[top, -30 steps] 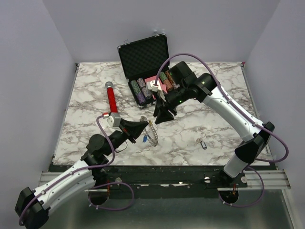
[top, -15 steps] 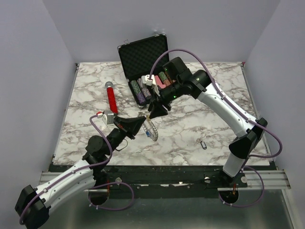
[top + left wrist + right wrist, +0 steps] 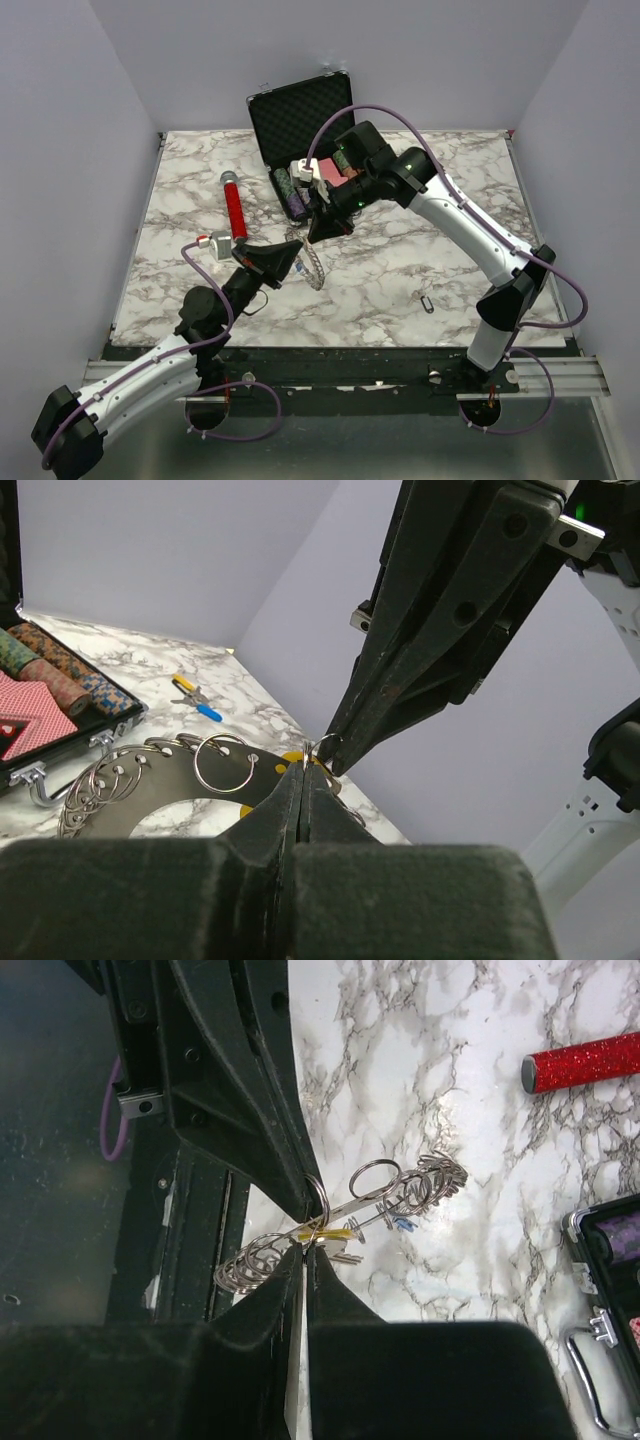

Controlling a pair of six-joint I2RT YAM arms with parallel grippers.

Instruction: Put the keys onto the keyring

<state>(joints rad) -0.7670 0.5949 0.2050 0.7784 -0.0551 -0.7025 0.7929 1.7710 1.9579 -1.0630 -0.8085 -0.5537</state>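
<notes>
One key lies loose on the table. Left gripper clamps the keyring aloft; right gripper pinched near-shut at its yellow-tagged key, hold unconfirmed.

lab test cell: plain lilac walls round a marble-print tabletop, bolted robot arms

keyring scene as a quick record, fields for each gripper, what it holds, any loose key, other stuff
left gripper: shut on keyring rim
right gripper: shut on the same rim, by a yellow tag
loose key: on the table, black tag, untouched
other: red tube, open case
</notes>
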